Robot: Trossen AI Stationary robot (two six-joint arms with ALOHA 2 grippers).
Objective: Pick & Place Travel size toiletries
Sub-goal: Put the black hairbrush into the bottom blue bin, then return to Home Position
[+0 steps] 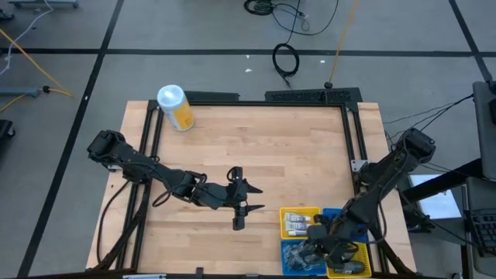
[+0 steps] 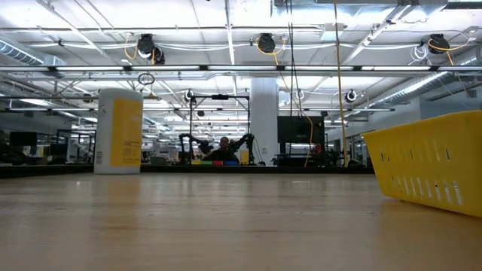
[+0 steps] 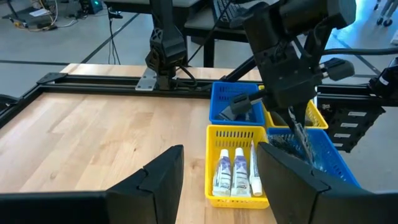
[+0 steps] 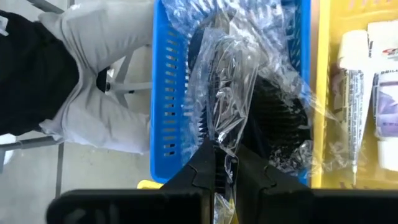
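Small white tubes (image 3: 235, 171) lie side by side in a yellow bin (image 1: 301, 211). Clear packets with dark items inside fill the blue bin (image 4: 171, 93) next to it. My right gripper (image 4: 217, 158) hangs over that blue bin (image 1: 298, 257), near the table's near right corner, shut on one clear packet (image 4: 227, 68). My left gripper (image 1: 252, 198) is open and hovers over bare wood at the table's middle, pointing toward the bins. In its wrist view the left gripper (image 3: 221, 152) faces the bins and my right gripper (image 3: 292, 102). No gripper shows in the low view. My right gripper pinches the clear packet by its upper edge (image 4: 219, 146) between the two fingers, coming from above and pointing down. The packet hangs below the fingers (image 3: 303, 137). Its lower end reaches among the other packets in the blue bin; whether it rests there, I cannot tell.
A tall yellow canister with a white lid (image 1: 177, 107) stands near the far left corner. Another blue bin (image 1: 341, 219) and another yellow bin (image 1: 350, 262) complete a cluster of bins. A person in grey trousers (image 4: 93, 74) is beside the table. Bare wood lies between canister and bins.
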